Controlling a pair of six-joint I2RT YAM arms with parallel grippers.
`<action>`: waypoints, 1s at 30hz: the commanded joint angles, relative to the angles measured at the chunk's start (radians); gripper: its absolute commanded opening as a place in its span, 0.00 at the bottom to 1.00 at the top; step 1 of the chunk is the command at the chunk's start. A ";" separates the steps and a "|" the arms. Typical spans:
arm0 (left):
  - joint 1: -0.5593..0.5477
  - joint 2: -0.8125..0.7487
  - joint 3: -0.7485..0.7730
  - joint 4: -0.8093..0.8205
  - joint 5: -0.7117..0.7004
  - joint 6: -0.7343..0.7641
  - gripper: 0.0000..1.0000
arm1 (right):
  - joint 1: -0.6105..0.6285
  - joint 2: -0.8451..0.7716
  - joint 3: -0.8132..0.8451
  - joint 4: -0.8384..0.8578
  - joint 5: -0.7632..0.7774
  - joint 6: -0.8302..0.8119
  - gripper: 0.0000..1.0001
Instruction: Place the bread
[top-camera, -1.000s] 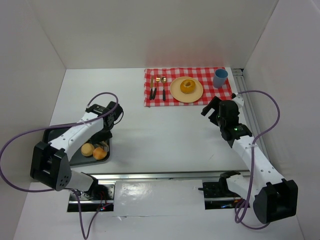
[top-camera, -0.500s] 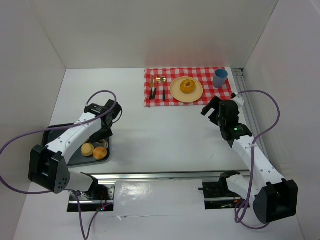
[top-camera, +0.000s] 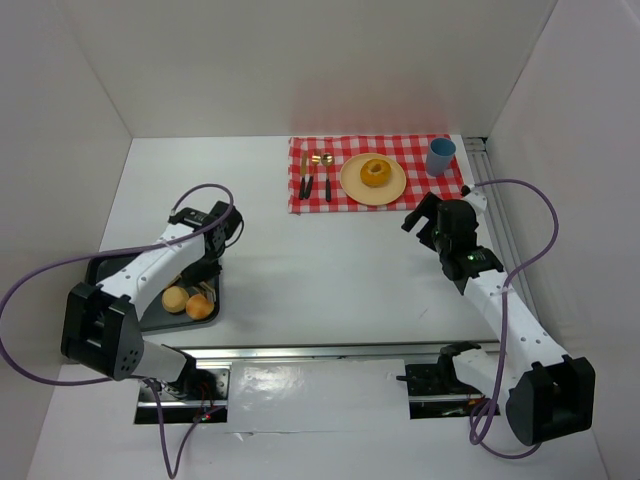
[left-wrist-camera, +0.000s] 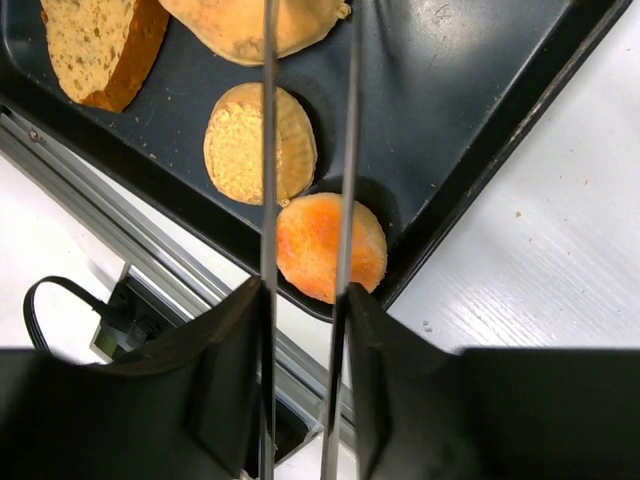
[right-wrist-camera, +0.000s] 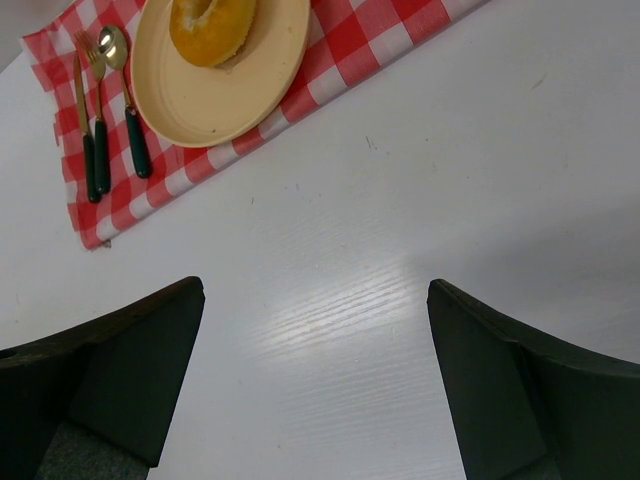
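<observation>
Left pincer (top-camera: 200, 272) is hovering over bread (left-wrist-camera: 260, 143) in tray (left-wrist-camera: 480, 90) (it holds metal tongs); right pincer (right-wrist-camera: 315, 290) is gaping, empty.

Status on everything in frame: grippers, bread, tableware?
Left gripper: narrowly open, holding metal tongs.
Right gripper: wide open, empty.
Tray: several breads in it, under the left arm.
Plate: one ring-shaped bread on it.
Cup: upright.
Cutlery: lying flat on the cloth.
</observation>
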 joint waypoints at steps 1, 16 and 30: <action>0.016 -0.009 -0.006 -0.009 -0.034 -0.015 0.42 | 0.004 -0.002 0.009 0.057 -0.007 -0.014 1.00; 0.025 -0.141 0.163 -0.118 -0.137 0.007 0.00 | 0.004 -0.002 0.009 0.057 -0.007 -0.014 1.00; 0.005 -0.216 0.230 -0.165 -0.174 0.083 0.00 | 0.004 -0.002 0.018 0.057 -0.007 -0.014 1.00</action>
